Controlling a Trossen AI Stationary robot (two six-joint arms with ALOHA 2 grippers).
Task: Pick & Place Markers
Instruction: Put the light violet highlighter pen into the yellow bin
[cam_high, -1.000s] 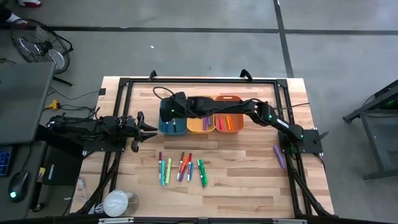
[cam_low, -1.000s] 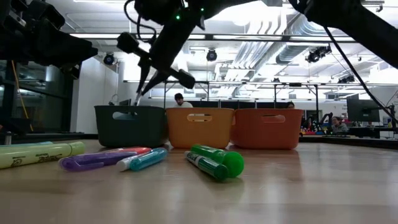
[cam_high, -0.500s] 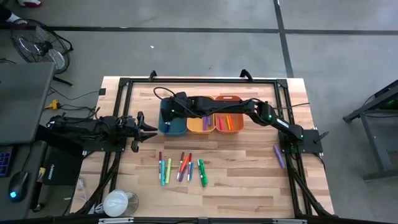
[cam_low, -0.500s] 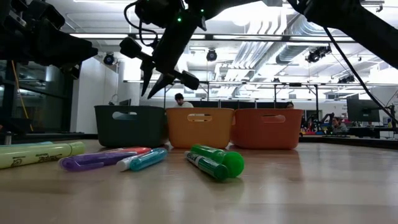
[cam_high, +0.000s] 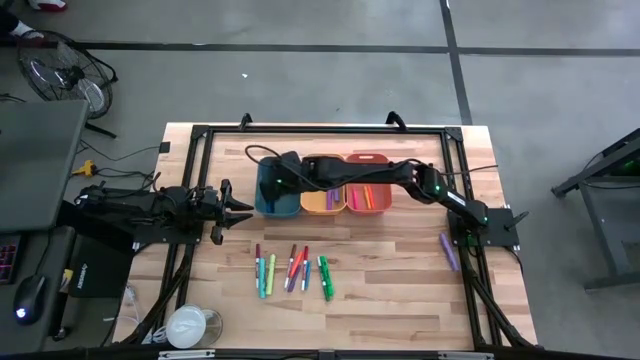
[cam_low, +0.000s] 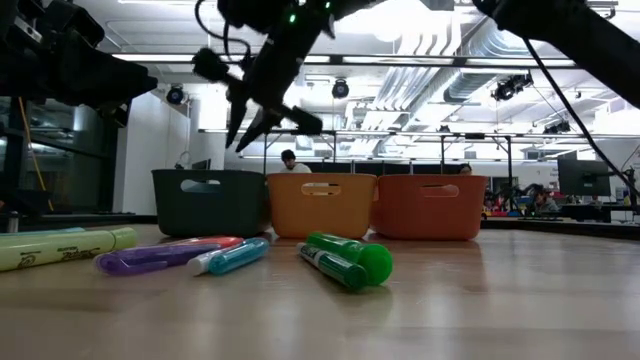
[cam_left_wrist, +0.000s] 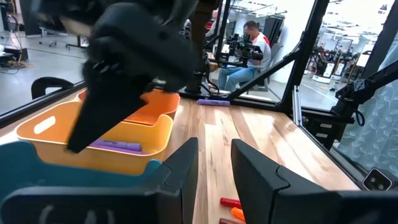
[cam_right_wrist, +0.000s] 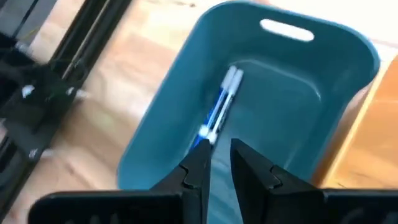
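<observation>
Several markers (cam_high: 290, 270) lie in a row on the wooden table near its front; in the low view they lie flat (cam_low: 330, 260). A purple marker (cam_high: 449, 250) lies apart at the right. My right gripper (cam_right_wrist: 219, 148) hangs open over the teal bin (cam_high: 262, 205), above its rim (cam_low: 240, 140), holding nothing. A blue marker (cam_right_wrist: 219, 112) lies on the bin's floor below it. My left gripper (cam_left_wrist: 214, 146) stands open and level at the table's left (cam_high: 245, 208), nothing between its fingers.
A yellow-orange bin (cam_high: 322, 200) holding a purple marker (cam_left_wrist: 115, 145) and an orange bin (cam_high: 368, 197) holding red and orange markers stand right of the teal one. A black frame (cam_high: 300, 128) rims the table. A white round thing (cam_high: 188, 325) sits near left. People sit behind.
My right gripper, shut and pointing down at the teal bin's rim a second ago, has opened a little, turned slightly and shifted a bit sideways above the bin.
</observation>
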